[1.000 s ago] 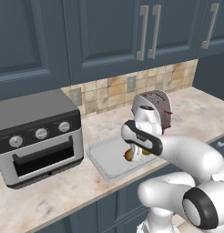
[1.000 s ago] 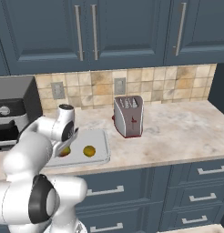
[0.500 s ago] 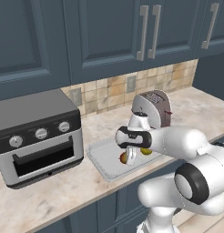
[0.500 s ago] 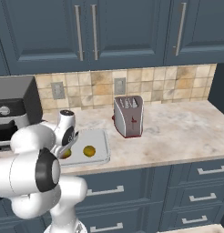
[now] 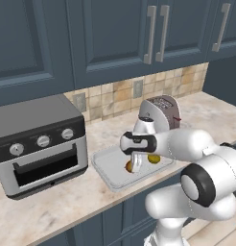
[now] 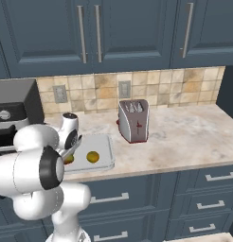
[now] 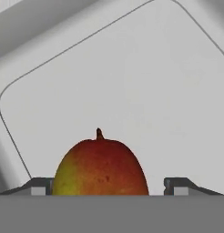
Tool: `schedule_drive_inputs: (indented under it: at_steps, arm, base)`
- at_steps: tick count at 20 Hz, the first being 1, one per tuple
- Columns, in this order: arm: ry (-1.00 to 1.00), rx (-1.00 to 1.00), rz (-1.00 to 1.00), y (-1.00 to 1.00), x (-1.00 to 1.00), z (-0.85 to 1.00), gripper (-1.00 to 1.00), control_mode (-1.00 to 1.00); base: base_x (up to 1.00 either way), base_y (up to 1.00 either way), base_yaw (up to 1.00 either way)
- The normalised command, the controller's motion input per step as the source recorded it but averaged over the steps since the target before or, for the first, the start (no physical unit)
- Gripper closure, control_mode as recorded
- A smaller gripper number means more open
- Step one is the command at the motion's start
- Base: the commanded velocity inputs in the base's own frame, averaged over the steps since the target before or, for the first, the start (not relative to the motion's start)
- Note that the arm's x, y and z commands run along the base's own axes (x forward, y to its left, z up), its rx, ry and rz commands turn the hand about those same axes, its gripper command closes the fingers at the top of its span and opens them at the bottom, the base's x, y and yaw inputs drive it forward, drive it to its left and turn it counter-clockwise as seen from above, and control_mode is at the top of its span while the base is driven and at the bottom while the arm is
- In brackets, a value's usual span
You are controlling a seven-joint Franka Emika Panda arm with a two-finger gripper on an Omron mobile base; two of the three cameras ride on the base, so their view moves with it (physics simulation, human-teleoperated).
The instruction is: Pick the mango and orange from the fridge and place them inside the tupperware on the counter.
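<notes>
The mango (image 7: 101,166), red-orange with a yellow-green side, rests on the floor of the pale tupperware (image 7: 132,82). My gripper (image 7: 107,187) is open around it, with a gap showing at the right fingertip. From the base, the gripper (image 5: 133,168) reaches down into the tupperware (image 5: 110,166) and half covers the mango (image 5: 129,166). The orange (image 5: 153,158) lies in the same tupperware, just right of the hand. In the right base view the orange (image 6: 93,156) sits mid-tupperware (image 6: 102,144), with the mango (image 6: 69,159) by the gripper (image 6: 67,158). The fridge is out of view.
A silver toaster oven (image 5: 38,144) stands left of the tupperware on the beige counter (image 5: 67,202). A toaster (image 6: 133,120) stands to its right. Dark blue wall cabinets hang above, and bare counter (image 6: 184,137) stretches right of the toaster.
The hand has sunk a little lower into the tupperware with the mango, and the arm's elbow has swung out to the side. The orange has stayed put.
</notes>
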Motion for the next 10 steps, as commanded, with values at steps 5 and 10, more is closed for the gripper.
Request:
schedule_drive_inputs:
  at_steps: [5,10]
  arm:
    - [0.0,0.0,0.0,0.0,-0.18,0.16,-1.0,-1.0]
    - [0.0,0.0,-0.02,0.0,-0.33,0.39,-1.0,-1.0]
  base:
    - [0.0,0.0,0.0]
    - [0.0,0.0,0.0]
